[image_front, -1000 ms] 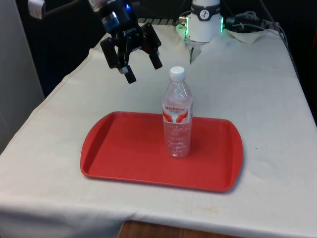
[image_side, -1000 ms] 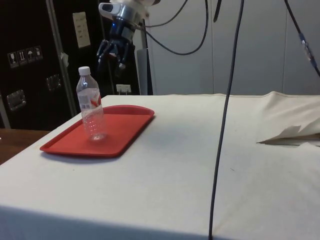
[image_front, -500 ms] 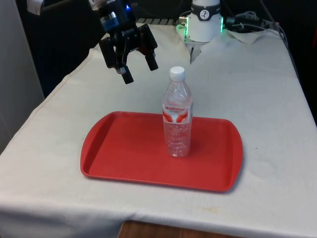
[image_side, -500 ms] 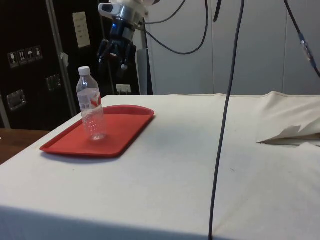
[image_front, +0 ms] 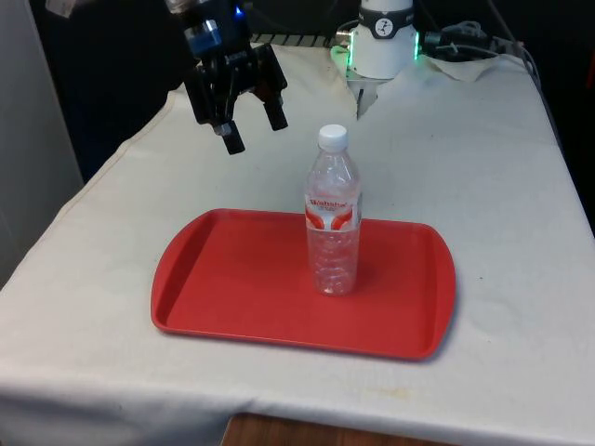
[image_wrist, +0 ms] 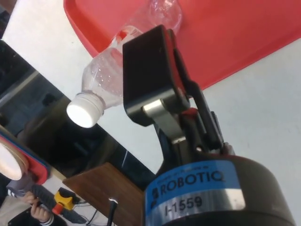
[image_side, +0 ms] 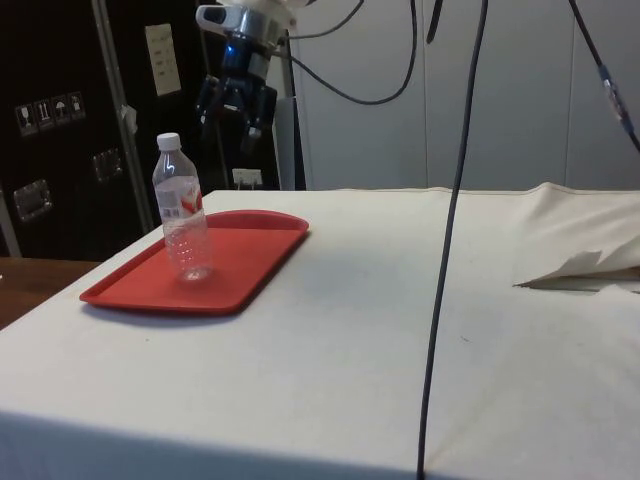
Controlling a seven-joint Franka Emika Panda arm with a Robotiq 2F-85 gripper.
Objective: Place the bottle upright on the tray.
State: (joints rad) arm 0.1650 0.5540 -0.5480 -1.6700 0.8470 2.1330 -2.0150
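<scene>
Your clear plastic bottle with the white cap and red label (image_front: 332, 216) stands upright on the flat red plastic tray (image_front: 223, 279), so the placing looks done. Beyond it, the black two-finger gripper (image_front: 249, 128) hangs empty, fingers spread, well above the white-clothed table (image_front: 483, 167).

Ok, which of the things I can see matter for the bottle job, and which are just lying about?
In the job:
- bottle, standing upright on the tray
- red tray
- gripper, open, above the table beyond the tray

Lying about:
- hanging black cable
- rumpled cloth fold
</scene>
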